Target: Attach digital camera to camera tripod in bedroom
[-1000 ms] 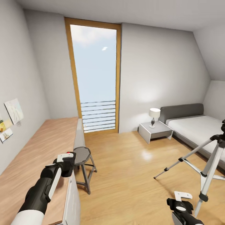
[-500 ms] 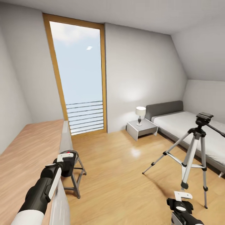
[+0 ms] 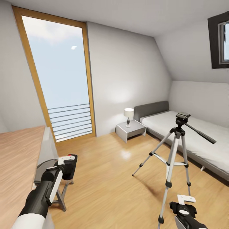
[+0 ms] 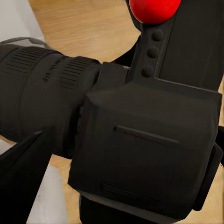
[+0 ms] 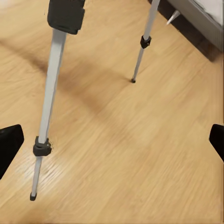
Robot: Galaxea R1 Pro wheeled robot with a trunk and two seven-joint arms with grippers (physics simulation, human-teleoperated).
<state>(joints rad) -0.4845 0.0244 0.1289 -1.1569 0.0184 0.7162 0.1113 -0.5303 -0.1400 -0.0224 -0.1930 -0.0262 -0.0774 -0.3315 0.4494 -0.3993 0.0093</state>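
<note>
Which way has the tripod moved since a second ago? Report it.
No. The camera tripod keeps its place beside the bed; the head view turned right.

Left end effector (image 3: pixel 67 166) clamped, right (image 3: pixel 186 208) seemingly spread

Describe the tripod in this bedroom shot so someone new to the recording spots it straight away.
Start at the low grey bed along the right wall under the sloped ceiling. On the wood floor just in front of it stands the tripod. It is the tallest free-standing thing there: three splayed silver legs with black joints, a dark head and a long black handle jutting toward the bed, unlike the squat bedside table with its lamp.
</note>
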